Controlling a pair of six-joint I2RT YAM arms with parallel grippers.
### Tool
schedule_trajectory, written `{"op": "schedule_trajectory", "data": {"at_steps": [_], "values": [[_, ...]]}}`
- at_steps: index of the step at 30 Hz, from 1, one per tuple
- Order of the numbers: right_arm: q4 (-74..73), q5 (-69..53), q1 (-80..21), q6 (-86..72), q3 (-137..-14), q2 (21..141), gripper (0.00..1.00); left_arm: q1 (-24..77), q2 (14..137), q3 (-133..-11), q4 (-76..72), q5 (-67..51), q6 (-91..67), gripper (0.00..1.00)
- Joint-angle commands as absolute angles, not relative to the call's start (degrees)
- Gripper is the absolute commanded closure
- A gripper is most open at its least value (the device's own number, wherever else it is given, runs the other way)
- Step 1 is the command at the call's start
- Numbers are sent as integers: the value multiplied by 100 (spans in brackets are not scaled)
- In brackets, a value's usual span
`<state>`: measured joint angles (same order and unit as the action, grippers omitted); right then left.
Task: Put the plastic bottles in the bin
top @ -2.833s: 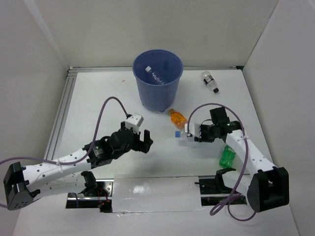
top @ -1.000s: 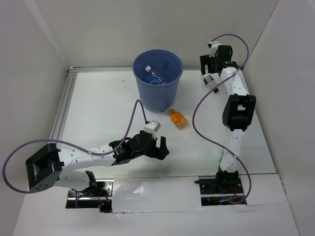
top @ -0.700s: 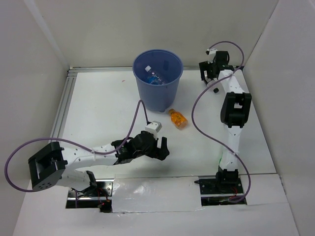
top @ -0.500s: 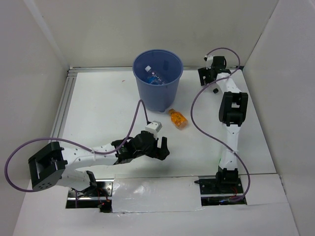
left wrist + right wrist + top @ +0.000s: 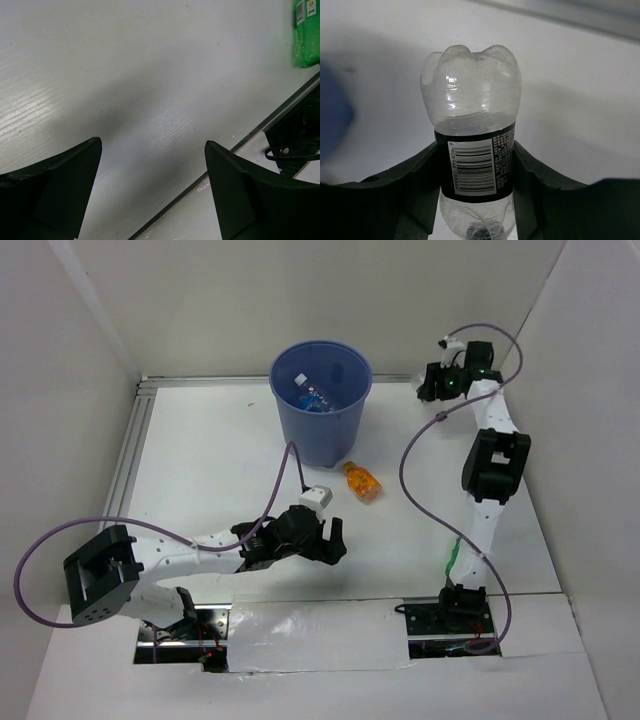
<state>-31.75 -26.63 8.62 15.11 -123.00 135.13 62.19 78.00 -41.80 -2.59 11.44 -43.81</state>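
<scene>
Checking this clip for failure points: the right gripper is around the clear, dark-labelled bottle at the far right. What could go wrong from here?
The right gripper pinches the clear bottle only across its smooth label; it may slip or swing on the way to the bin.
The orange bottle lies close to the bin's foot, so grasping it could nudge the bin.
The green bottle lies by the right arm's base, likely awkward to reach.

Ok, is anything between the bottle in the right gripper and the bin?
Nothing visible. The right gripper grips the clear bottle right of the blue bin, only bare table between. The orange bottle lies by the bin's near side, off that path.
</scene>
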Motion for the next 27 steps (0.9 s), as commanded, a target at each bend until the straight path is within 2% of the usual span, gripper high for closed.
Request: {"op": "schedule_trajectory", "data": {"at_steps": [1,5,7,10,13,17,18,22,26,27], "values": [[-2762,-4638,827,994,-12314,11727,76,6249,7927,-4377,-475,1081,-4438,4],[-1629,-5010,335,432,-11997,10707,76,6302,7989,-4430,-527,1020,-4368,4],[-1267,-5062,-24,80,-11840,10574,75,6302,7989,-4430,-527,1020,-4315,4],[-538,-5045,-516,-718,-11838,10660,73,6354,7989,-4377,-580,1020,-4263,4],[-448,-4941,-930,-1125,-12189,11143,70,6354,7849,-4377,-580,1072,-4263,4],[-360,-4527,-1615,-836,-12111,11373,57,6354,7717,-4263,-580,1124,-4263,4],[-421,-4526,-1678,-835,-12111,11486,42,6354,7717,-4263,-580,1125,-4263,4],[-483,-4254,-1802,-660,-12243,11566,20,6354,7515,-4105,-580,1187,-4263,4],[-667,-4306,-1802,-581,-12296,11400,16,6354,7453,-4052,-633,1239,-4263,4],[-746,-4307,-1732,-510,-12348,11312,11,6354,7453,-4052,-633,1239,-4263,4]]}}
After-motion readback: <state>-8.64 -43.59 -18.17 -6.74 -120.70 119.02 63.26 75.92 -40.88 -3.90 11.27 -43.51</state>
